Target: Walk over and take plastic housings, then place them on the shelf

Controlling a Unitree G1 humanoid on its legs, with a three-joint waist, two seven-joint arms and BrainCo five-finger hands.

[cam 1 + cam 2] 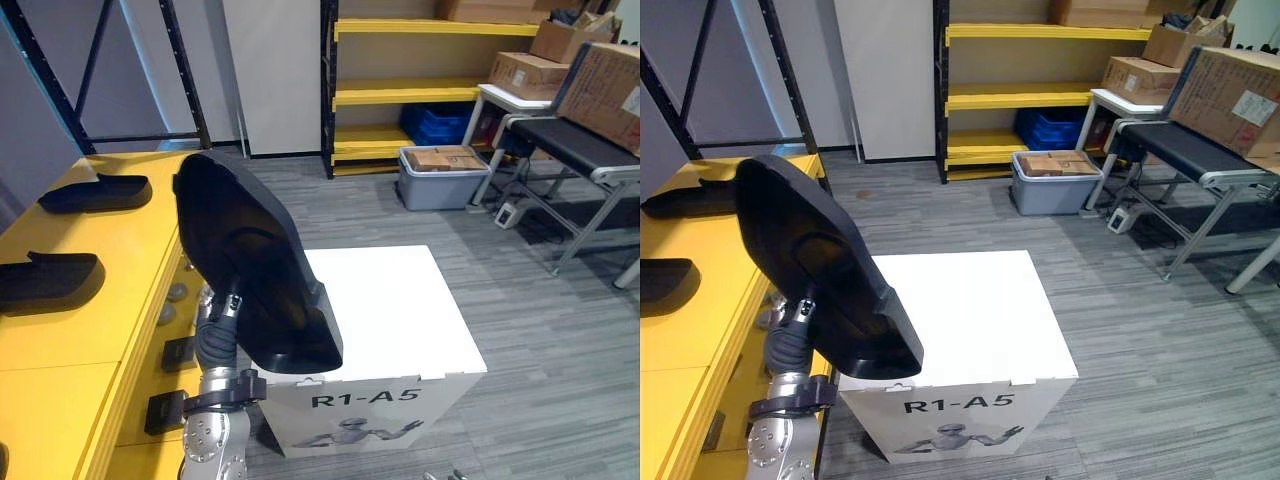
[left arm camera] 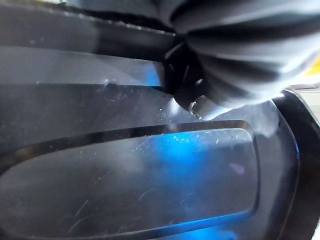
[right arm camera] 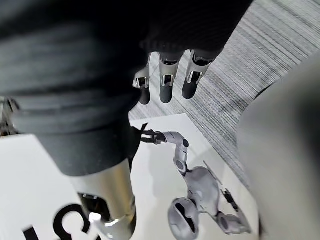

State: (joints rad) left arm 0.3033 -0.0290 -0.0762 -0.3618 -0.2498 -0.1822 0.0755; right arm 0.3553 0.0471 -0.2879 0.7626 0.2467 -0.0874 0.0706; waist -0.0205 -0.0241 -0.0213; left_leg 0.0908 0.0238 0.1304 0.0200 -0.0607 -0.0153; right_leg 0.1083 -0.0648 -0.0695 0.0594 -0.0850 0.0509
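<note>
At the robot's left, the yellow shelf point(image 1: 90, 330) runs along the edge of the scene, with bare surface at its near end. Straight ahead stands a white box point(image 1: 400, 310) with its top closed. Between shelf edge and box, a large black housing point(image 1: 250, 260) is carried aloft and tilted, its broad end low over the box's near corner. Two placed housings point(image 1: 95, 192) lie flat on the shelf farther off, apart from each other.

The left hand point(image 1: 230, 305) reaches up into the carried housing from beneath. The housing held aloft shows that the hand is clenched. The right hand point(image 3: 167, 82) hangs beside the box front, fingers relaxed and holding nothing.

Step in hand, by judgement: pick-up is done and transfer to the shelf is under way. The next move calls for swinging the housing leftward over the bare surface, clear of the shelf edge and the placed pair. It should then be lowered flat before release.
</note>
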